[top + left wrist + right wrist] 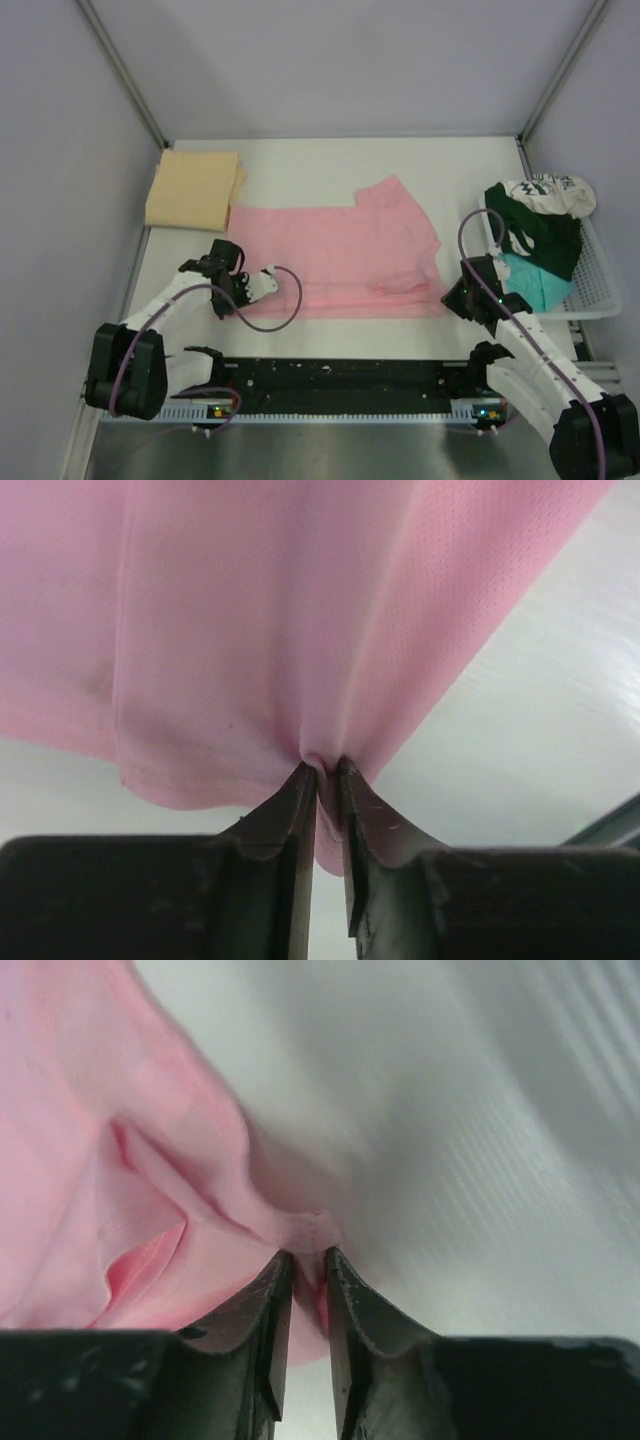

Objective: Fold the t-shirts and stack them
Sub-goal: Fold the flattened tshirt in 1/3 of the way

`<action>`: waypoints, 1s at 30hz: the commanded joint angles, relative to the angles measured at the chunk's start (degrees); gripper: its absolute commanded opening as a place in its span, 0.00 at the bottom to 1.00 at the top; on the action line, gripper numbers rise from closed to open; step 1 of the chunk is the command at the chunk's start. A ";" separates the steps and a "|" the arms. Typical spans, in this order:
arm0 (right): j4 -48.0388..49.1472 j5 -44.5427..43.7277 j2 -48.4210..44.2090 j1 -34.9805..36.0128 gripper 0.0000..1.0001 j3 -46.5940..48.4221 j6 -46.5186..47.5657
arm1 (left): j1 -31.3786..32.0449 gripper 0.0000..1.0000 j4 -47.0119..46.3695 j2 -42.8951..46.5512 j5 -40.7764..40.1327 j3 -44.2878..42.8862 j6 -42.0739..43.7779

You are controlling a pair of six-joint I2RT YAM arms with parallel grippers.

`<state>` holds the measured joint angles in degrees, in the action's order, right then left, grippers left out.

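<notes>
Between the left fingers: the left gripper (328, 770) was clenched on a small pinch of the light pink t-shirt (300, 610), and creases fanned out from the tips across the cloth.
Between the right fingers: the right gripper (308, 1255) was likewise closed tight on a fold of the same pink cloth, with a puckered ridge running up and to the left from the grip.
Grip points: from above, the left gripper held the shirt at its near-left corner and the right gripper held it at its near-right corner, both on the near edge.
Pink shirt's lie: it was spread flat across the middle of the white table (300, 160). One sleeve jutted toward the far right, and a narrow fold ran along the near hem between the two grips.
Tan-beige t-shirt (193, 190): it was folded into a neat square at the far-left corner of the table, just beside the pink shirt's far-left corner. Whether the two touched could not be told.
Basket (600, 285): a white mesh basket stood at the right edge of the table, beside the right arm.
Basket contents: a loose heap. The white t-shirt with dark print (548, 190) was at the far end and the dark green t-shirt (545, 235) was in the middle. The teal t-shirt (530, 285) was at the near end, partly under the green one.
</notes>
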<state>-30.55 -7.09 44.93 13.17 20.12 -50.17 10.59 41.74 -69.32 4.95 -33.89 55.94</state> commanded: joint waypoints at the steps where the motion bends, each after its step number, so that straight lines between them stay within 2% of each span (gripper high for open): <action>1: -3.81 -9.07 -1.94 -0.95 0.41 0.79 -1.68 | 1.45 0.26 9.86 3.57 1.73 3.12 -0.31; 2: -4.78 -10.04 -2.64 -0.86 0.50 1.41 -1.68 | 1.45 0.29 9.25 4.27 1.12 3.30 -0.48; 3: -5.05 -11.00 -3.35 -0.95 0.54 2.28 -1.25 | 1.45 0.34 8.37 4.72 -0.02 3.48 -0.83; 6: -3.39 -10.85 -3.88 -0.95 0.57 7.11 4.79 | 1.36 0.44 6.08 5.68 -4.41 3.30 -1.54; 7: -1.81 -9.01 -3.01 -0.78 0.52 8.87 9.78 | 1.36 0.47 5.64 5.77 -7.64 2.78 -1.80; 9: 1.17 -3.13 -0.21 0.53 0.26 12.30 15.60 | 1.10 0.52 5.81 5.69 -11.09 1.29 -2.15; 11: 4.86 5.03 4.53 3.25 0.06 14.68 18.95 | 0.84 0.53 8.00 5.69 -11.54 -0.73 -2.24; 12: 7.23 8.73 6.90 5.53 0.00 15.12 20.10 | 0.75 0.53 9.58 5.69 -10.93 -1.87 -2.24; 14: 9.97 12.09 12.35 10.71 0.00 16.17 20.81 | 0.57 0.54 13.18 5.95 -9.27 -3.98 -2.50; 19: 10.07 10.52 24.49 23.55 0.00 21.18 23.63 | 0.40 0.55 18.11 6.39 -5.22 -8.99 -5.31; 25: 10.85 13.59 31.80 29.53 0.00 22.68 23.54 | 0.40 0.55 16.54 5.25 -6.09 -9.53 -7.07; 30: 12.52 11.75 34.87 32.97 0.00 21.19 22.67 | 0.31 0.55 15.66 4.19 -6.44 -9.62 -7.69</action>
<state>-21.76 4.89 77.65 44.25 40.21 -27.70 11.29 57.21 -64.47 -2.20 -42.02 49.39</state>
